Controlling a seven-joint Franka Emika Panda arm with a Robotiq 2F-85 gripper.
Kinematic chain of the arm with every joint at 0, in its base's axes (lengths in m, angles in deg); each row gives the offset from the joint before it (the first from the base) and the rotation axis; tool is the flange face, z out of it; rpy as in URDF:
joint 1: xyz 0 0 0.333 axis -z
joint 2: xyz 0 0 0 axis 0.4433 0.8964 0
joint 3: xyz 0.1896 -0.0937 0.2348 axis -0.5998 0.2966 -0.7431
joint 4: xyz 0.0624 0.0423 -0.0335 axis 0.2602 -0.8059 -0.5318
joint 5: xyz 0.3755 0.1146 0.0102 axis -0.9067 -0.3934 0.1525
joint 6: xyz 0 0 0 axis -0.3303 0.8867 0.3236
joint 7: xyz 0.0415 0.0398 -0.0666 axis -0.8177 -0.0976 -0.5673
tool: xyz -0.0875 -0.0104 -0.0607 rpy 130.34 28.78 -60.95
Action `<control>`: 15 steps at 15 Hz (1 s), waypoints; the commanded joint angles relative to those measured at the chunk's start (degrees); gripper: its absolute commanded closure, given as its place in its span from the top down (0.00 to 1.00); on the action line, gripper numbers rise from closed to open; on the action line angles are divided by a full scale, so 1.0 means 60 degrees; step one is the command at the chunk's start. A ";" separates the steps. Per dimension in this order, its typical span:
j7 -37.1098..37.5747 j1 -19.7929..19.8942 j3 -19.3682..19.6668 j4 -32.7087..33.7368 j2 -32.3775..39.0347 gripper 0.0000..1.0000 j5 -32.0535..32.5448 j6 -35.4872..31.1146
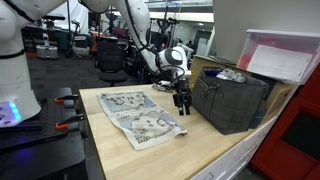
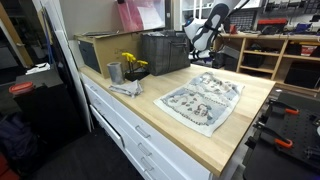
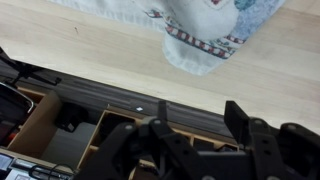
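Item, your claw: the black two-fingered Robotiq gripper point(image 1: 182, 104) on the white Panda arm point(image 1: 160, 52). It hangs over the pale wooden butcher-block tabletop point(image 1: 215, 150), pointing downward. In the wrist view its dark fingers point(image 3: 245, 128) stand wide apart with nothing between them, so you are holding nothing. The fingertips are clearly raised above the wood. Item, nearest thing: the flat printed cloth with a grey, white and reddish pattern point(image 1: 140, 116). It lies spread on the tabletop, slightly rumpled, with one corner reaching toward the table's front edge in an exterior view. Your gripper is just beside the cloth's far corner, off the fabric and over bare wood. In the wrist view the cloth's patterned edge point(image 3: 200, 30) lies at the top of the frame, apart from the fingers. Item: the dark grey plaid fabric tote bag stands on the same tabletop, just on the other side of the gripper, so that the gripper sits between cloth and bag. Item: a translucent storage bin with a whitish rim point(image 1: 285, 55) rests above and behind the bag. Item, seen in an exterior view: a small metal cup point(image 2: 114, 72) and a bunch of yellow flowers point(image 2: 133, 63) stand near the table's corner, in front of the bag and well apart from the cloth point(image 2: 200, 98) and your gripper point(image 2: 203, 48).
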 commanded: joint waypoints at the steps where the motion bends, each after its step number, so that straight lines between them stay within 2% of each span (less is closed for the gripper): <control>1: 0.0122 -0.0087 -0.0067 -0.1804 -0.1330 0.30 0.0375 -0.0182; 2: 0.0140 -0.0083 -0.0056 -0.2208 -0.1572 0.23 0.0418 -0.0177; 5: -0.0265 0.0462 -0.0524 -0.3521 -0.2452 0.01 -0.0091 -0.0346; 9: -0.1064 0.1496 -0.1243 -0.5028 -0.3289 0.00 -0.1179 -0.0772; 13: -0.1861 0.2319 -0.1509 -0.6049 -0.3486 0.00 -0.2236 -0.1937; 15: -0.2190 0.2530 -0.1459 -0.6362 -0.3381 0.00 -0.2663 -0.2495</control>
